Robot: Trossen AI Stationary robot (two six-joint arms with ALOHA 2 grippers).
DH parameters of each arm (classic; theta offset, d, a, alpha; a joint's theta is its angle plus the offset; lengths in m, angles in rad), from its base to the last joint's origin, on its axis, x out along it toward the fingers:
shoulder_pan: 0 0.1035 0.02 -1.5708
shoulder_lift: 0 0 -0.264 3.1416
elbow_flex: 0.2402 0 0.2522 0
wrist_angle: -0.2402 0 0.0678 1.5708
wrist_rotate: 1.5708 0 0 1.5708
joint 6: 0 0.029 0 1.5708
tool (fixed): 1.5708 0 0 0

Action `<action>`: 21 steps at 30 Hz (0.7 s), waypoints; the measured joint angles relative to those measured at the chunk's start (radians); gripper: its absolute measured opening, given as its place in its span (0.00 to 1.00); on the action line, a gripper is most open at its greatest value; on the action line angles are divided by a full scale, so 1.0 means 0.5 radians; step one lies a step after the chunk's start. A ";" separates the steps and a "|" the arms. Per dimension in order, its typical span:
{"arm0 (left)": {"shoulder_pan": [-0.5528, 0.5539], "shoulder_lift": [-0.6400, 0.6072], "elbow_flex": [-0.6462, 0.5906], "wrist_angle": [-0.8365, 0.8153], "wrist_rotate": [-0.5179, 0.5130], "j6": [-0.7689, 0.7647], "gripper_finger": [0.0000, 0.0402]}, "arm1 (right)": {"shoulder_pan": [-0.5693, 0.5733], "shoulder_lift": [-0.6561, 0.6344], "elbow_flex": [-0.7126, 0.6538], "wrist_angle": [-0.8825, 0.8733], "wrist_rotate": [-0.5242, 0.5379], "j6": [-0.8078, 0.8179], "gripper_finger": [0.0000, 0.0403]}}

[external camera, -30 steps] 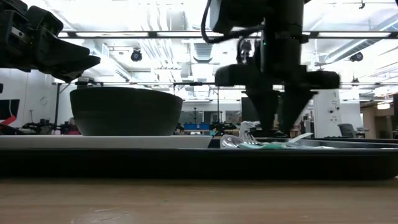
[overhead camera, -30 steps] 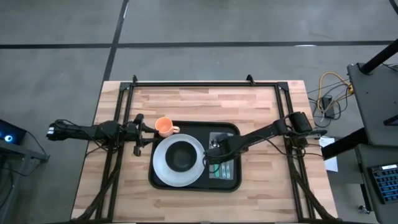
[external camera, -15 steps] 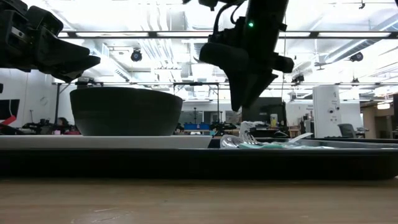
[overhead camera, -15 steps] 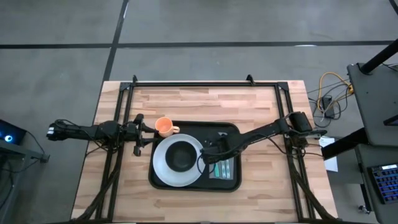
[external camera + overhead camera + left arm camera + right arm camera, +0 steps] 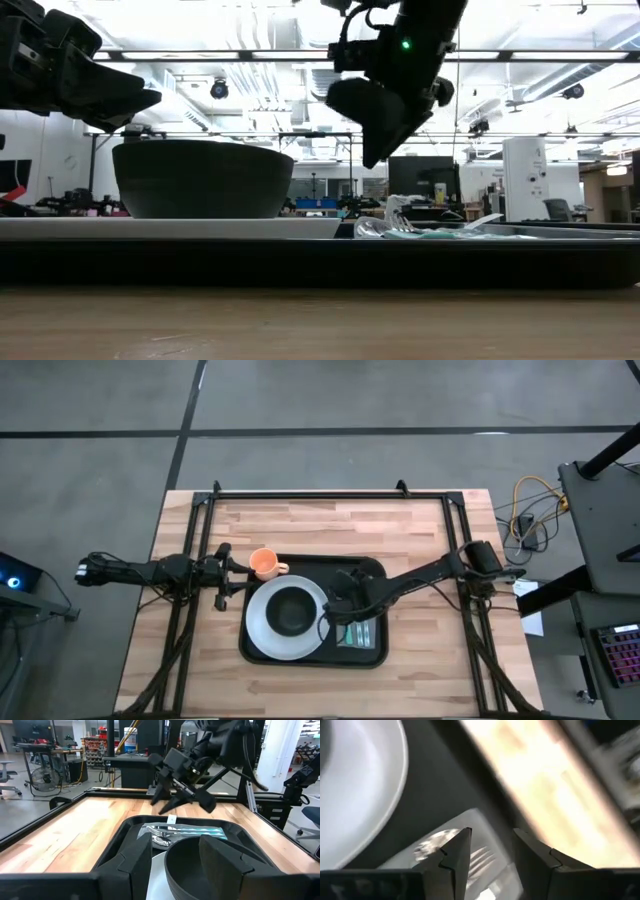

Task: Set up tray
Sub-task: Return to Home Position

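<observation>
**On the wooden table, the laying goes on and the right arm is still at work**

At the centre of the light wooden table (image 5: 300, 520) sits the large flat black rectangular tray (image 5: 315, 568). Taking the far edge, seen from above, as twelve o'clock, the round white plate (image 5: 262, 632) with the dark bowl (image 5: 291, 611) on it fills the tray's nine o'clock half. The small orange cup (image 5: 263, 563) stands at the eleven o'clock corner. The folded napkin (image 5: 210, 832) with the silver cutlery (image 5: 161, 837) lies along the three o'clock side.

The right gripper (image 5: 335, 607) hangs above the tray between bowl and napkin, clear of both. Its claw is released, with nothing between the fingers. The left gripper (image 5: 222, 572) waits at the tray's ten o'clock edge beside the cup, also released and empty.

To my eye the setting is not finished and the step in hand is picking up the cutlery. The right arm should line up over the cutlery first, then close on it. It has to clear the bowl's lip and the tray rim on the way.
</observation>
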 joint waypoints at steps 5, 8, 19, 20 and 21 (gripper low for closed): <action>-0.001 0.000 0.000 0.000 0.000 0.000 0.36 | 0.061 -0.001 -0.099 0.009 0.383 -0.196 0.31; 0.000 0.000 0.000 0.000 0.000 0.000 0.36 | 0.080 -0.002 -0.166 0.014 0.559 -0.213 0.30; 0.000 0.000 0.000 -0.001 0.000 -0.001 0.36 | 0.102 -0.090 -0.459 0.246 0.795 -0.400 0.29; 0.000 0.000 0.000 -0.001 0.000 -0.001 0.36 | 0.103 -0.125 -0.495 0.347 0.804 -0.469 0.29; -0.001 0.000 0.000 0.000 0.000 -0.001 0.36 | 0.105 -0.170 -0.538 0.501 0.802 -0.574 0.29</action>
